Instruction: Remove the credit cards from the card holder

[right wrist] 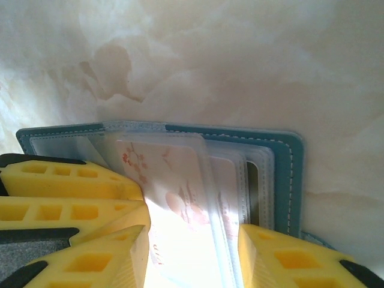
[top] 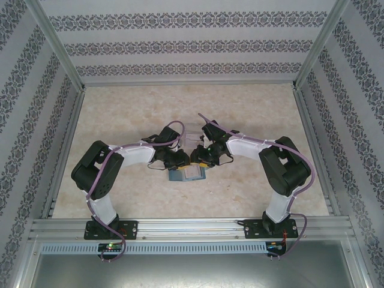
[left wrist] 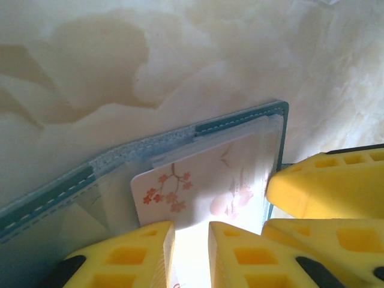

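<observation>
**Position.** The card holder lies open and flat on the bench, at the middle, just near of where the two arms meet. A pale card printed with pink blossom appears partly drawn from its slot, its far portion under the clear sleeves. A dark strip shows in another slot. It is probably a second card, but this is not confirmed.

**Grippers.** The left gripper has its jaws narrowly apart, over the pale card's far part. Whether the pads touch the card cannot be told. The right gripper is partly open, straddling the fanned sleeves, with nothing visibly pinched. The two sets of yellow fingers stand just beside each other over the holder.

**Hazards, as judged.**
1. Loss of the card. With the left jaws apart, any pull slides off a thin, slick card and leaves it seated.
2. Holder dragged. If nothing pins the holder, friction in the slot carries the whole holder along with the card.
3. Wrong pinch. The right jaws may close on a sleeve rather than a card, creasing or tearing the plastic.
4. Finger collision. The grippers are crowded, so a sideways correction by either one strikes the other.
5. Bent card. Lifting it steeply while its far end is sleeved bows it.
</observation>
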Robot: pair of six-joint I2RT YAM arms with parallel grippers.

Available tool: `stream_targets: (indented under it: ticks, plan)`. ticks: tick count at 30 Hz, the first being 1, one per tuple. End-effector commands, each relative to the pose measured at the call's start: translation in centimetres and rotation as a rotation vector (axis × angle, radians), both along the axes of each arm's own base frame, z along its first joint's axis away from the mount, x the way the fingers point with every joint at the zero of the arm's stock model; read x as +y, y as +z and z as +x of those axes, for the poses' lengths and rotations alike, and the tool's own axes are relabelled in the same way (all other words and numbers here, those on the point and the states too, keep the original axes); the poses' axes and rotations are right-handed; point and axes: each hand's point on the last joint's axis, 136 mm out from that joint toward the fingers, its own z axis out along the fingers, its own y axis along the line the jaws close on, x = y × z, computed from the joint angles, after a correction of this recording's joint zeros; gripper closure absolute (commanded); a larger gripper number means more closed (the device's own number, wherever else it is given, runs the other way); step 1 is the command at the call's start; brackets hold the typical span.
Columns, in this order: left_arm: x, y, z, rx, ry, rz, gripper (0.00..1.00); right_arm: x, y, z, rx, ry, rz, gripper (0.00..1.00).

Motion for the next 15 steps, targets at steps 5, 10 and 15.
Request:
stream_targets:
  ticks: [5,10,15]
  plan:
    - [1.0,-0.1,-0.8,-0.001,-0.025,0.08,0.73,-0.3,-0.5,-0.3,0.01,0.004,-0.029,0.56]
    - [0.6,0.5,-0.4,-0.016,-0.025,0.058,0.73,-0.7,0.4,0.0,-0.02,-0.008,-0.045,0.57]
    - [-0.3,0.4,-0.2,-0.005,-0.03,0.018,0.77,0.4,1.8,0.3,-0.041,-0.005,0.022,0.61]
